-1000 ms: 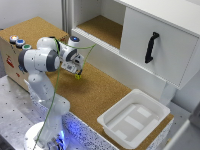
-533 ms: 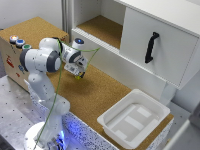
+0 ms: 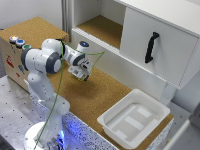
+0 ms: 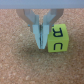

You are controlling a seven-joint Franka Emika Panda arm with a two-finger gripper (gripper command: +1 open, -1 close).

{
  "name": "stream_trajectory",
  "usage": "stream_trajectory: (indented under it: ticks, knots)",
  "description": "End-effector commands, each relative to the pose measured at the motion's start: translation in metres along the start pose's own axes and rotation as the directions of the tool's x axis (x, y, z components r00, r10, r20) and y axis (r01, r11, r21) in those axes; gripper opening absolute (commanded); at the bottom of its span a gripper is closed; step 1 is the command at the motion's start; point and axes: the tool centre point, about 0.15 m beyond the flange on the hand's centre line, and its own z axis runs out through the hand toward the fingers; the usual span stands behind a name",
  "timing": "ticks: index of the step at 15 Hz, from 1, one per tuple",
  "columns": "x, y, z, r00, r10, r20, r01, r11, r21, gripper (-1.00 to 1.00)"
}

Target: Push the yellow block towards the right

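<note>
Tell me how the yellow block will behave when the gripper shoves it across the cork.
The yellow block has flat faces and square edges, so it should slide, not roll. The cork surface looks grainy, so it may drag. The gripper, jaws together, sits beside one face rather than centred on it, so the block might twist. It looks rigid and probably light.

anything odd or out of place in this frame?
Nothing spilled or damaged. One mismatch: the yellow block is not plain, it carries dark letters on two faces. The gripper is shut, fingertips right beside the block on the cork surface. The white tray sits square, empty.
</note>
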Motion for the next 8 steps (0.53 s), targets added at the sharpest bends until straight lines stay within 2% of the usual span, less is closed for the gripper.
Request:
stream_trajectory:
  ticks: [1,4,8]
  knots:
    - [-0.003,0.025,-0.016,0.999,0.033,-0.006,-0.033,0.997,-0.072,-1.0]
    - [0.004,0.036,-0.015,0.999,0.04,0.013,-0.038,0.994,-0.106,-1.0]
    - [0.019,0.047,-0.015,0.998,0.065,0.008,-0.063,0.985,-0.16,-1.0]
